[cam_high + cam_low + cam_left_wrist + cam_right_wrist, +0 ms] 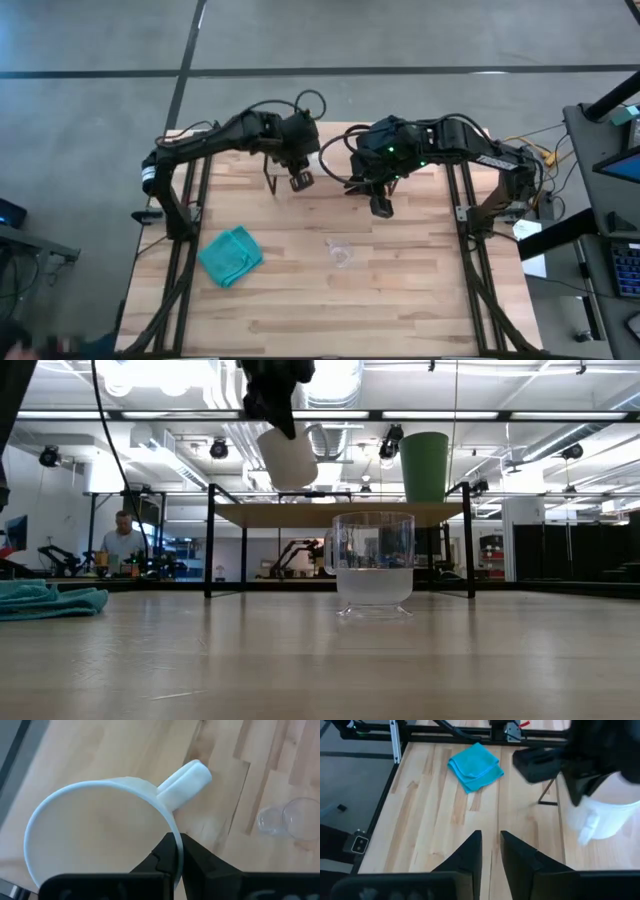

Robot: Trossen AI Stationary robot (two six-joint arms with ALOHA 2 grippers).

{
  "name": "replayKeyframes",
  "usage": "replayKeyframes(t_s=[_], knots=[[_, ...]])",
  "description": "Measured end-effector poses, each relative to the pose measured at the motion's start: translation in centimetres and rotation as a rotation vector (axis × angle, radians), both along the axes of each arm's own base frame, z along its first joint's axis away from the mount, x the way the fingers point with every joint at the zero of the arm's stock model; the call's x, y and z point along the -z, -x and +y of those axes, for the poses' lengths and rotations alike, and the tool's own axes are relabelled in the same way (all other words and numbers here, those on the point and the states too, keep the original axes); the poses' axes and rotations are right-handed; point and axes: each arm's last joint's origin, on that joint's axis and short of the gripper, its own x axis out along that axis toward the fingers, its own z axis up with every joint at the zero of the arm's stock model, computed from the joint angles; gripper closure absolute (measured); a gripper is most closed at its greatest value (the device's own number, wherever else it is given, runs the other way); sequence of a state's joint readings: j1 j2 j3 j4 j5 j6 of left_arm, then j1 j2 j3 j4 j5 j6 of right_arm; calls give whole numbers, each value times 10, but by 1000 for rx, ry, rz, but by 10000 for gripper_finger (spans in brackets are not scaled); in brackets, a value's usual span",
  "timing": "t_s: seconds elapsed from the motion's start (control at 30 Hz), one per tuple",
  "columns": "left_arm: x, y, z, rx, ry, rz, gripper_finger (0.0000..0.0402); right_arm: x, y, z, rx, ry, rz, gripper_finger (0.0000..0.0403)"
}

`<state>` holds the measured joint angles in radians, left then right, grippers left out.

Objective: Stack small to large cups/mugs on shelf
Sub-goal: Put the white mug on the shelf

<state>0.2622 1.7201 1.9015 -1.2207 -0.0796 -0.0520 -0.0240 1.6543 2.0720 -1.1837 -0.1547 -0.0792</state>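
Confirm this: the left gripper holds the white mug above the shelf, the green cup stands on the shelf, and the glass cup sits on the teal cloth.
Wrong on the glass cup: the high view shows it standing on the bare tabletop, apart from the teal cloth. The rest holds: left gripper, white mug, green cup, shelf.

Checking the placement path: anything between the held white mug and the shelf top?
Nothing visible does. The left gripper pinches the white mug by its rim, tilted, above the shelf. The green cup stands on the shelf well to one side; the glass cup sits down on the table.
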Motion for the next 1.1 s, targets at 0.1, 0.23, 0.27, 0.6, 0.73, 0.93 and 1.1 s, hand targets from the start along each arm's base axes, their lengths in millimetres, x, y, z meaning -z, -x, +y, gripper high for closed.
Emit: replayKeyframes(t_s=[0.1,0.23,0.27,0.6,0.73,0.93,1.1], knots=[[-2,-4,7,23,-15,-5,402,2,1,0,-3,3,20,341],[1,-16,15,47,-7,-22,402,5,1,0,-2,1,41,335],[2,-20,16,53,2,-30,402,6,1,0,-1,1,46,333],[7,-44,35,78,-12,-37,402,6,2,0,11,-11,54,304],[10,-45,45,56,-4,-25,402,6,2,0,8,-8,54,298],[11,-44,48,118,32,-28,402,6,2,0,5,-6,54,297],[12,-44,49,137,21,-24,402,7,1,0,0,-1,54,296]])
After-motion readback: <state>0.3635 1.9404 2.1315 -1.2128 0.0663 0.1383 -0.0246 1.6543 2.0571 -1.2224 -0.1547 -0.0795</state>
